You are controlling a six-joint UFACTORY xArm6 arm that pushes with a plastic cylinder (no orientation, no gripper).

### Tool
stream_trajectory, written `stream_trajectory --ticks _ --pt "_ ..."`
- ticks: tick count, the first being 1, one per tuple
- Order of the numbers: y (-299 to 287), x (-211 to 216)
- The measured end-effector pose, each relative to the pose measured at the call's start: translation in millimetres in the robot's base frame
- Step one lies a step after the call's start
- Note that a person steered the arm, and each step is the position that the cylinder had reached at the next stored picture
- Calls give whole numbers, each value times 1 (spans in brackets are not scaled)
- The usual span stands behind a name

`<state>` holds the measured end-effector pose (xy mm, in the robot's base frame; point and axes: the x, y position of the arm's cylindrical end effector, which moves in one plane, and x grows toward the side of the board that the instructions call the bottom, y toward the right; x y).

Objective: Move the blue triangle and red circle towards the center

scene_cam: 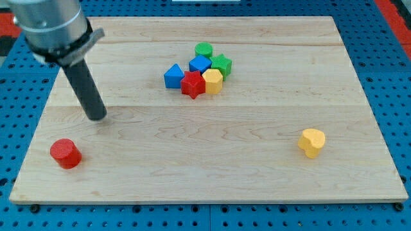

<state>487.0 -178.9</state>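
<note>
The red circle (65, 153) lies near the board's bottom left corner. The blue triangle (173, 76) sits at the left of a cluster near the top middle, touching a red star (192, 84). My tip (97, 117) rests on the board above and to the right of the red circle, apart from it, and well to the left of the blue triangle.
The cluster also holds a yellow block (212, 81), a blue cube (200, 63), a green star (221, 64) and a green circle (203, 49). A yellow heart (311, 142) lies alone at the right. The wooden board (257, 160) rests on a blue pegboard.
</note>
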Motion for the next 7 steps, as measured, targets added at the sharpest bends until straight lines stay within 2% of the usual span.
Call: stream_trajectory --ticks 1,2,3,6,7 --pt "28 40" --pt "-1 95" --pt "-65 97" --pt "-26 13" --pt "21 9"
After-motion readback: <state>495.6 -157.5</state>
